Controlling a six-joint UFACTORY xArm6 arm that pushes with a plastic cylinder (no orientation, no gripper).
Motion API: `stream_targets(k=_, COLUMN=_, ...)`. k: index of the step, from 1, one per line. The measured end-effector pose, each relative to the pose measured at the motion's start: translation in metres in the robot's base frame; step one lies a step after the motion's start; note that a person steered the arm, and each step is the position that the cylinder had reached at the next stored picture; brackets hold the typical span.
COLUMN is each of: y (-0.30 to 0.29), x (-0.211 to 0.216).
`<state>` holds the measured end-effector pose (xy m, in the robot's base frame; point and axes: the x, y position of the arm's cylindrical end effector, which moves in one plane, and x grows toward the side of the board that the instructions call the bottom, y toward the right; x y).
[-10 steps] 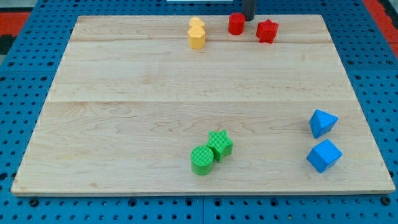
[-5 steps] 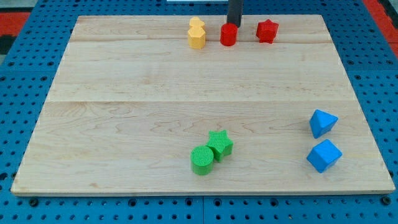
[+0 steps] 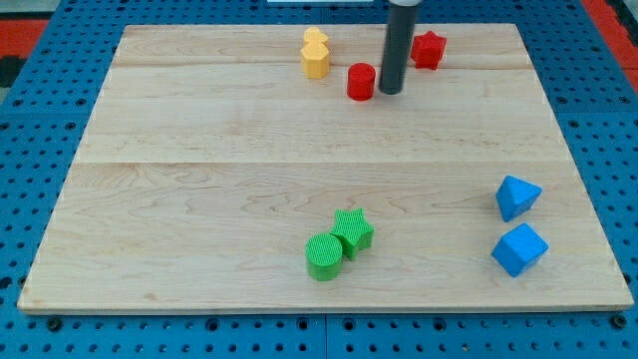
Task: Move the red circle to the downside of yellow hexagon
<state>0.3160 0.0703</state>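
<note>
Fingers we have none: our arm ends in a plain dark rod, nothing to open or close and nothing held, and my tip (image 3: 390, 92) rests on the board just at three o'clock of the red circle (image 3: 361, 82), touching it or very nearly so. That red cylinder stands near the view's top, at about four o'clock from the yellow hexagon (image 3: 315, 59), close but apart from it. A second yellow block (image 3: 315, 37) sits touching the hexagon at its twelve o'clock, and the red star (image 3: 428, 49) lies at one o'clock from our tip, clear of it.

We judge the push to be under way but not finished: the circle is lower than the hexagon yet off to its right, not straight below it. The next move, as we see it, calls for a nudge toward nine o'clock, with perhaps a touch of six, gentle enough that the circle does not bump the hexagon.

Our surface is a pale wooden board (image 3: 199, 150) of glued planks, lying on a blue perforated table (image 3: 20, 179). Well away at the view's bottom sit a green circle (image 3: 323, 256) and a green star (image 3: 353, 231), touching; at four o'clock of the board, two blue blocks (image 3: 518, 224), angular in shape.
</note>
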Motion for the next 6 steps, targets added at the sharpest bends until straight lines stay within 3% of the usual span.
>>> stream_targets(k=6, y=-0.013, x=-0.018)
